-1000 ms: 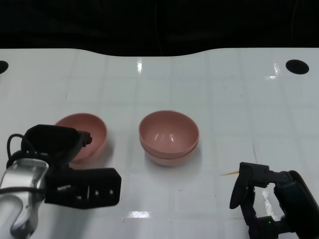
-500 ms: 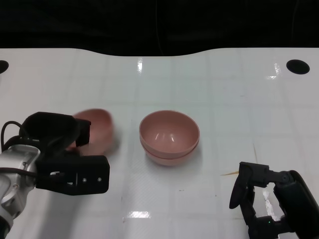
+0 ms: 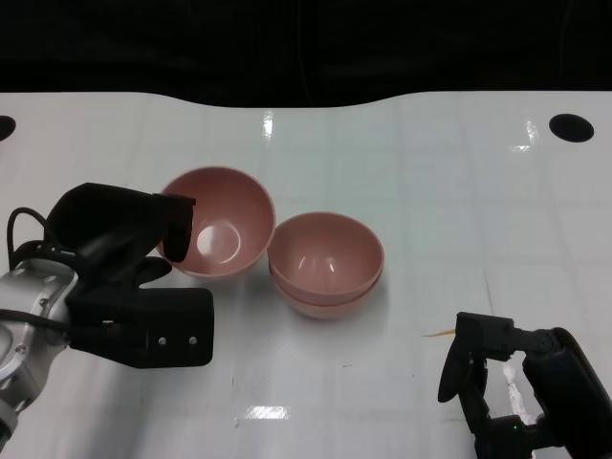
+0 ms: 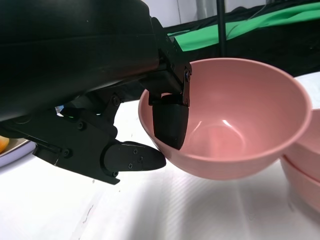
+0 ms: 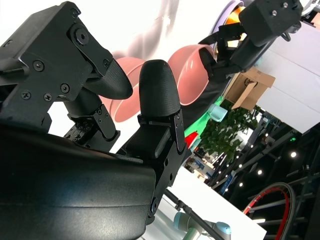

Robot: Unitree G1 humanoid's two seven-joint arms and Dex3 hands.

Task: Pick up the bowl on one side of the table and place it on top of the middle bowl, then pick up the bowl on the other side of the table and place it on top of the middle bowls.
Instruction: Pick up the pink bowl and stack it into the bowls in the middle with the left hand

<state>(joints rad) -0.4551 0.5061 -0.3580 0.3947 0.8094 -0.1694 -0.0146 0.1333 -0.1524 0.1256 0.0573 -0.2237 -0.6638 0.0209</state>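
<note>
Left hand (image 3: pixel 129 273): holds the bowl (image 3: pixel 218 223) by its near rim, one finger inside the wall, another under the outside; bowl is off the table and tilted, opening toward the camera.
Bowl position: just left of the stack (image 3: pixel 325 263), rims near or touching; cannot tell which.
Stack: 2 bowls nested at mid-table, so 1 side bowl is already placed.
Right hand (image 3: pixel 521 387): low at the near right edge, fingers closed, holding nothing.
Risk 1: the rim pinch is narrow and the plastic looks smooth; the tilted bowl could slip or swing.
Risk 2: moving sideways too low could make the bowl's wall knock the stack and shove it.
Risk 3: released tilted, it may sit crooked rather than nest.
Surface: white glossy table (image 3: pixel 430 172), faint grid, glare spots, dark hole (image 3: pixel 571 127) at far right.
Room: black beyond the far edge; left wrist view shows green cloth (image 4: pixel 260 22) behind.
</note>
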